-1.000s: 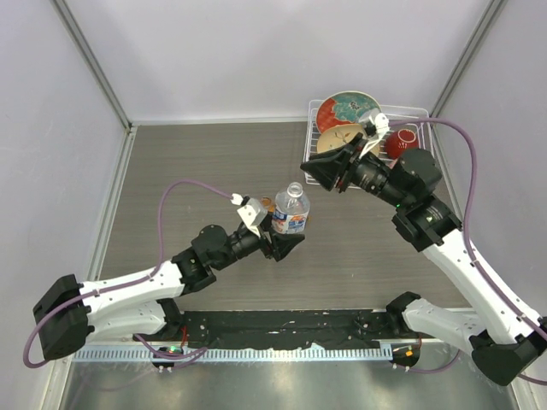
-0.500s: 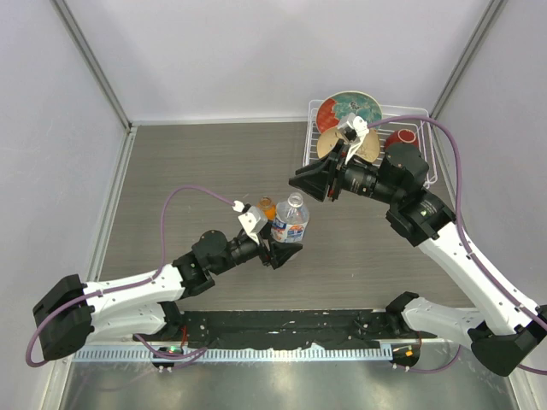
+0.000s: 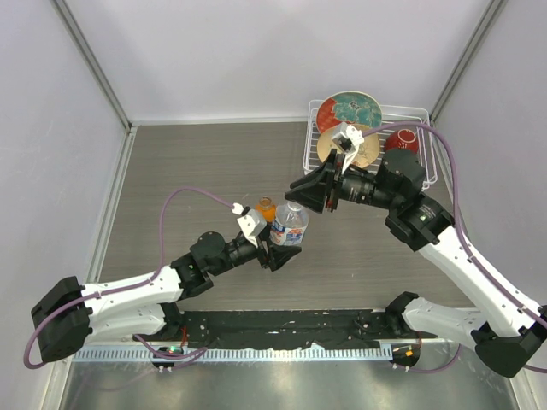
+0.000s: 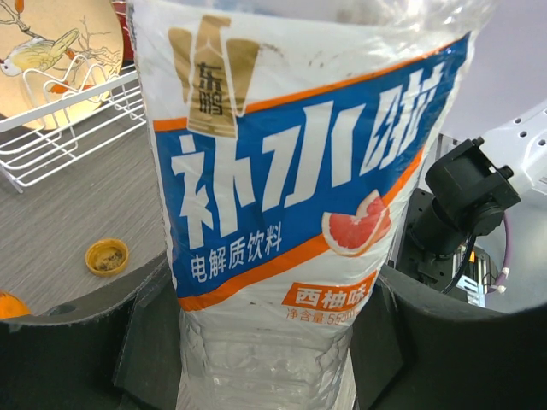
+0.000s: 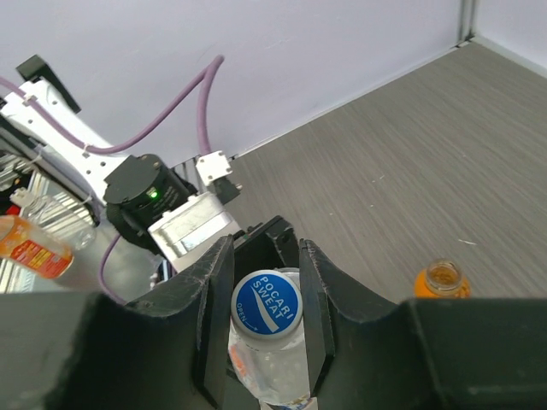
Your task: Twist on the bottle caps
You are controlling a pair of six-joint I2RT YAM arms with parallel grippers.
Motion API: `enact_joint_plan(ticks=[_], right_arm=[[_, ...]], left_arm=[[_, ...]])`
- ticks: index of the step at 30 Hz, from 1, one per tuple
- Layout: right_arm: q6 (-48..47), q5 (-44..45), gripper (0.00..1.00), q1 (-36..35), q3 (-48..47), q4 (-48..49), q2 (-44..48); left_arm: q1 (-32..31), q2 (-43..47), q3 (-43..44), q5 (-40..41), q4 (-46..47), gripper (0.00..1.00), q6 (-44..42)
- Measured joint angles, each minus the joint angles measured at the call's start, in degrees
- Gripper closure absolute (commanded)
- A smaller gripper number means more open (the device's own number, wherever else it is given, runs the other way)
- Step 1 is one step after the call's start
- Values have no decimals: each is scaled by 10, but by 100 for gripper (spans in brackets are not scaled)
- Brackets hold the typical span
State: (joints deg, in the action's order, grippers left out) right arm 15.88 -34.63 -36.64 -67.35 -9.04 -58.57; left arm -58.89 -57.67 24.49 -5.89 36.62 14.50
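Observation:
My left gripper (image 3: pixel 279 249) is shut on the lower body of the clear water bottle (image 3: pixel 291 224) and holds it upright; its blue, white and orange label fills the left wrist view (image 4: pixel 291 162). My right gripper (image 3: pixel 296 197) is at the bottle's top, shut on the white cap with a blue printed top (image 5: pixel 267 306), which is just above the bottle's open neck. The squat orange bottle (image 3: pixel 266 207) stands open just left of the water bottle, and also shows in the right wrist view (image 5: pixel 442 282). The amber cap (image 4: pixel 107 255) lies on the table beyond it.
A white wire dish rack (image 3: pixel 427 111) at the back right holds patterned plates (image 3: pixel 349 109) and a red bowl (image 3: pixel 402 141). The rack also shows in the left wrist view (image 4: pixel 68 128). Walls close in the table on three sides.
My right gripper has moved left and down from near the rack to just above the water bottle's top. My left gripper has shifted the bottle slightly, uncovering more of the orange bottle behind it.

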Motion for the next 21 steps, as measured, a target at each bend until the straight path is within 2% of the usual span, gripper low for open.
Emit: enact_joint_plan(ticks=[8,21], right_arm=[[-9,1,99,-36,1,-7,0],[-33,40,99,-37,1,-26,0]], left_arm=[[1,1,0,-3,0,100,-1],[4,13,-12,-16,-1,100,-6]])
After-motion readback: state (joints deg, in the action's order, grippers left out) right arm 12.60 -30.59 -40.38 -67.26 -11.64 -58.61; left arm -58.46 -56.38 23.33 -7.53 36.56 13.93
